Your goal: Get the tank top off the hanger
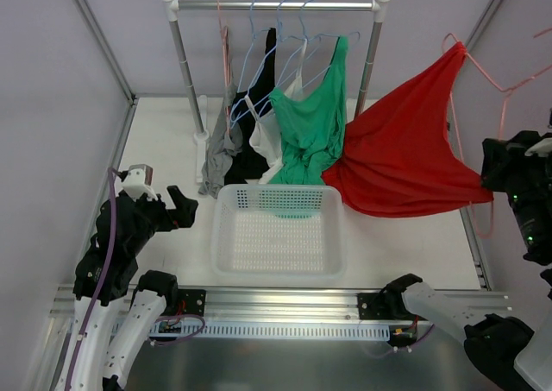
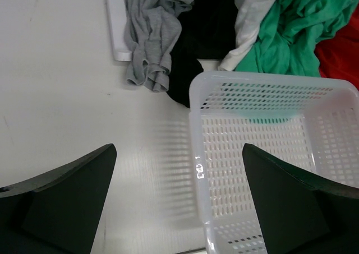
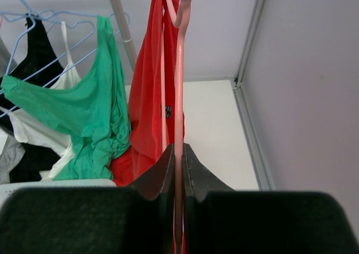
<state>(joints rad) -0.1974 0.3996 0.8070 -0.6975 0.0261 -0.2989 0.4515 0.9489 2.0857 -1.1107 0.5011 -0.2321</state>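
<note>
A red tank top [image 1: 405,149] hangs on a pink hanger [image 1: 492,85], held off the rack at the right. Its lower part drapes toward the white basket [image 1: 226,246]. My right gripper [image 3: 178,153] is shut on the pink hanger [image 3: 179,86], with the red tank top [image 3: 147,97] hanging just beyond the fingers. In the top view the right gripper [image 1: 500,171] is at the far right edge. My left gripper [image 1: 183,208] is open and empty, well above the table, to the basket's left. In the left wrist view its fingers [image 2: 73,192] straddle the basket rim [image 2: 197,153].
A clothes rack [image 1: 276,5] at the back holds a green top [image 1: 315,119], a white top [image 1: 267,128] and a black top [image 1: 259,106] on blue hangers, and a grey one [image 1: 220,149] on a pink hanger. Enclosure walls stand close on the left and right.
</note>
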